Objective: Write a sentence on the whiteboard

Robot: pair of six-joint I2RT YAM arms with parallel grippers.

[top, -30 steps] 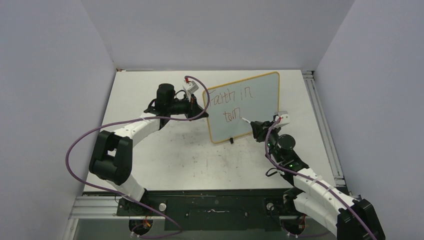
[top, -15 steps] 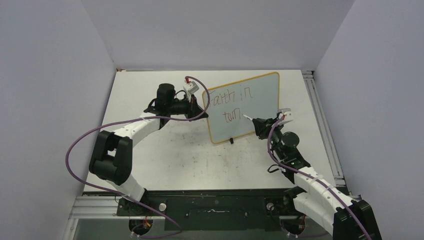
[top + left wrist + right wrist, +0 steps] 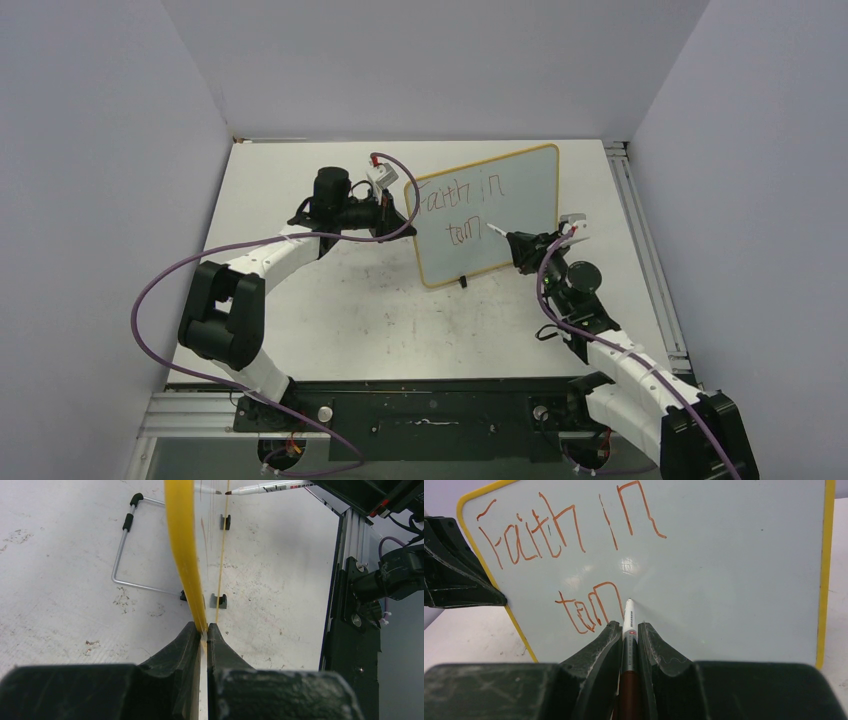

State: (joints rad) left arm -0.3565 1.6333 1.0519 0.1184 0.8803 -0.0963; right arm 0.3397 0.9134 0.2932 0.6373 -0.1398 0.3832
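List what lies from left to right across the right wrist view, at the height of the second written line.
left gripper → second line of the sentence → marker → yellow right frame edge of the whiteboard

We see the whiteboard (image 3: 734,555) as a glossy white panel edged by a thin yellow frame, with small black feet (image 3: 225,522). The sentence (image 3: 569,530) on it is thin reddish-orange line work. The marker (image 3: 629,616) has a white barrel with dark print and a brownish-red rear part. The left end effector (image 3: 201,629) and the right end effector (image 3: 628,627) are matte black. The surface (image 3: 330,300) is white, flecked with grey scuffs. Purple cables (image 3: 136,315) trail along the white-and-black arms (image 3: 290,250).
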